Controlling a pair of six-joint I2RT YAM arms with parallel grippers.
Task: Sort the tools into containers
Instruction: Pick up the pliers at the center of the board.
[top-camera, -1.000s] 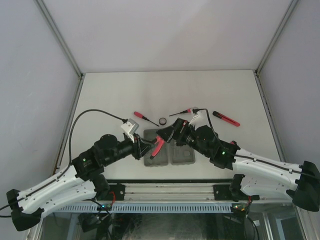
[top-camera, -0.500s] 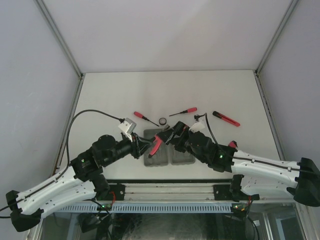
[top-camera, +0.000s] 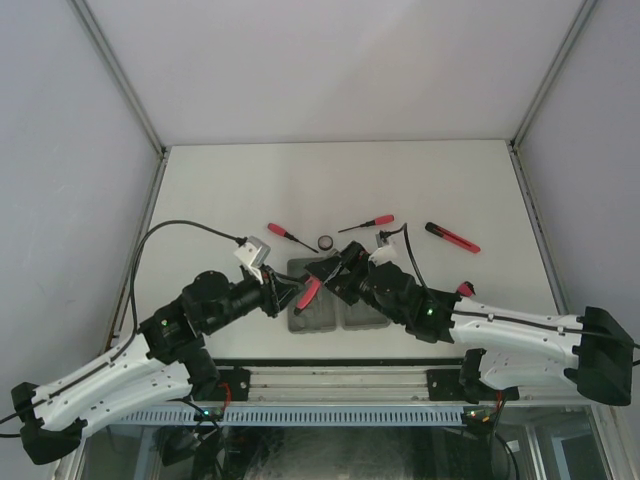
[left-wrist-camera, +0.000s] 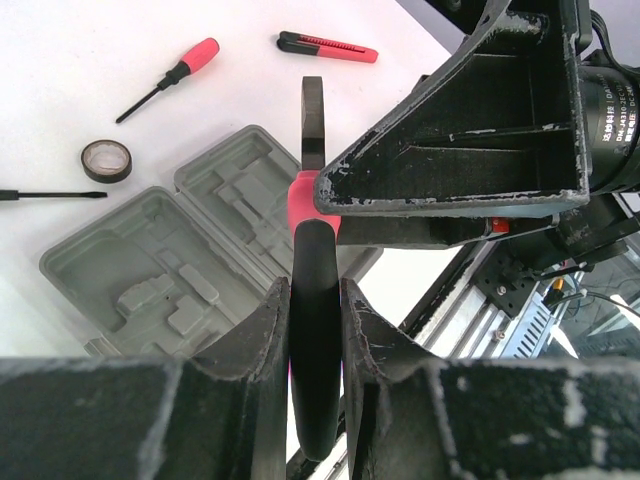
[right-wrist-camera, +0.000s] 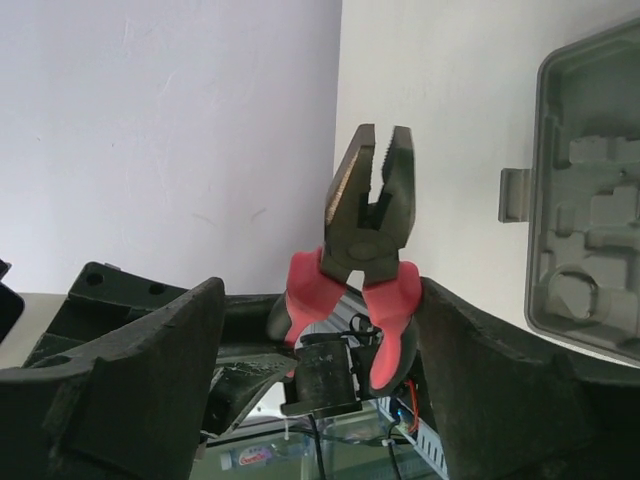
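L tool (left-wrist-camera: 313, 296) is clenched on the pliers (right-wrist-camera: 370, 210), held up over the grey case (top-camera: 365, 315). R tool (right-wrist-camera: 320, 290) is spread wide round the handles, not squeezing. If L lets go b4 R grips, the pliers may drop & miss the case.

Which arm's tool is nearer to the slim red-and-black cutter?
Right. The right tool sits left of the slim red-and-black cutter; the left tool sits farther left.
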